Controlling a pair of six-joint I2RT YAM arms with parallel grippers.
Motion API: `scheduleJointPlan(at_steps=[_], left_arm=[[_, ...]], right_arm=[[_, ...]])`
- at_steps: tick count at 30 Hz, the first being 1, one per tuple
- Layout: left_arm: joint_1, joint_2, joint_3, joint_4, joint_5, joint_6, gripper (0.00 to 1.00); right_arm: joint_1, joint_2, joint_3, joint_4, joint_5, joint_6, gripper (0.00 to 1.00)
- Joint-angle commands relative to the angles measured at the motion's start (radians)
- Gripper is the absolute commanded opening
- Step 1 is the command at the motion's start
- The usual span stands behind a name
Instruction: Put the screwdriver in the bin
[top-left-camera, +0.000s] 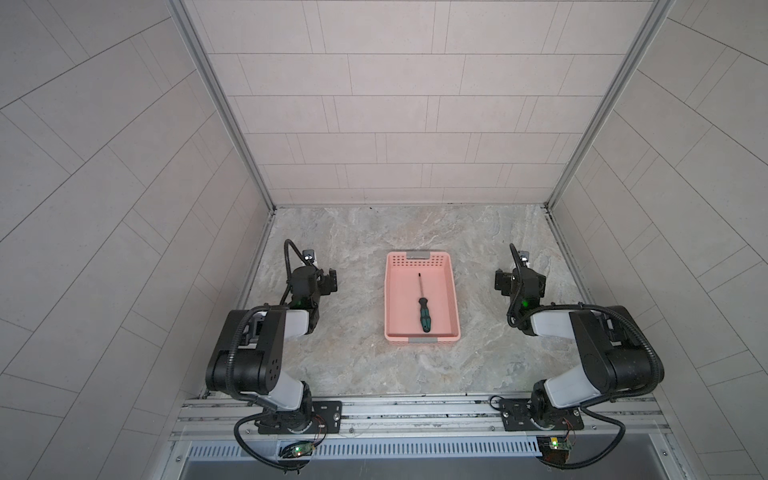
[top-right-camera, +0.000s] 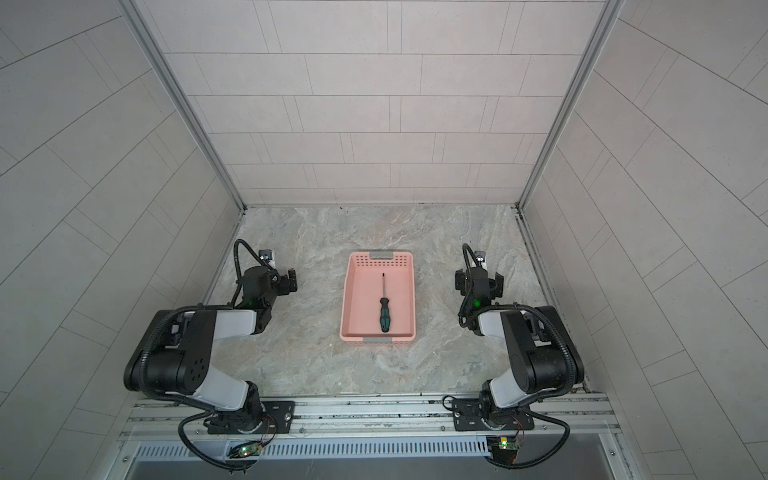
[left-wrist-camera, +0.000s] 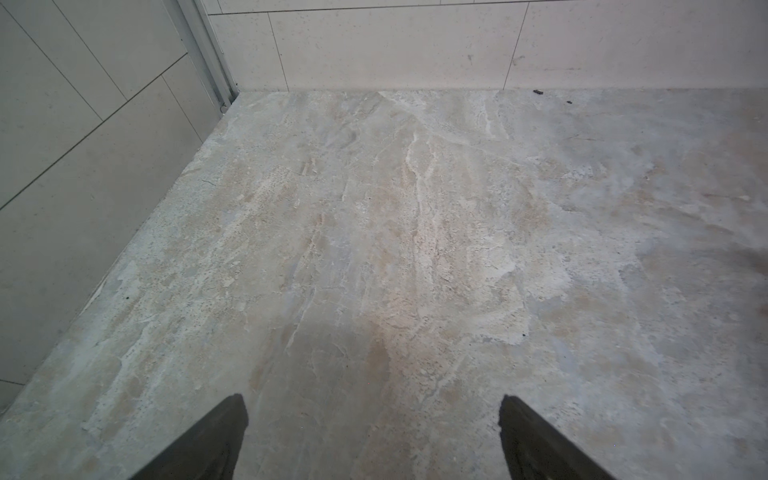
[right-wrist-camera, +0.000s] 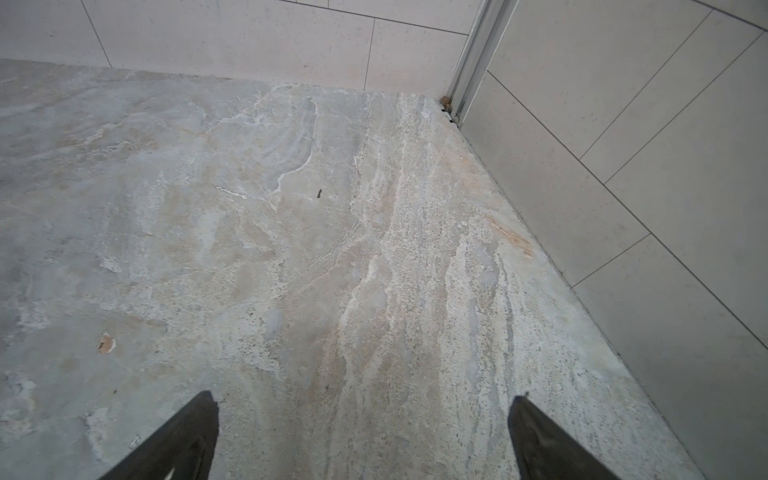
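You see a salmon-pink bin (top-left-camera: 398, 303) with grey tabs (top-left-camera: 418, 254), a green-and-black-handled screwdriver (top-left-camera: 424, 316), and a desk (top-left-camera: 332, 365) veined grey and beige.

The table (top-left-camera: 353, 365) has a grey-beige marble pattern. Pale tiled walls (top-left-camera: 395, 104) stand on three sides, joined by aluminium corner posts (top-left-camera: 223, 104). In the right wrist view, a small dark speck (right-wrist-camera: 319, 193) and an orange chip (right-wrist-camera: 106, 344) mark the surface.
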Motion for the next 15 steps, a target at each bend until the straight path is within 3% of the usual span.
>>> scheduleJointPlan(at_steps=[1,15], left_arm=[[0.0,0.006,0.021,-0.009,0.011,-0.009,1.0],[-0.001,0.007,0.027,-0.02,-0.007,-0.014,1.0]], right_arm=[[-0.003,0.004,0.008,0.019,-0.012,-0.003,1.0],[-0.002,-0.004,0.0,0.029,-0.012,-0.005,1.0]])
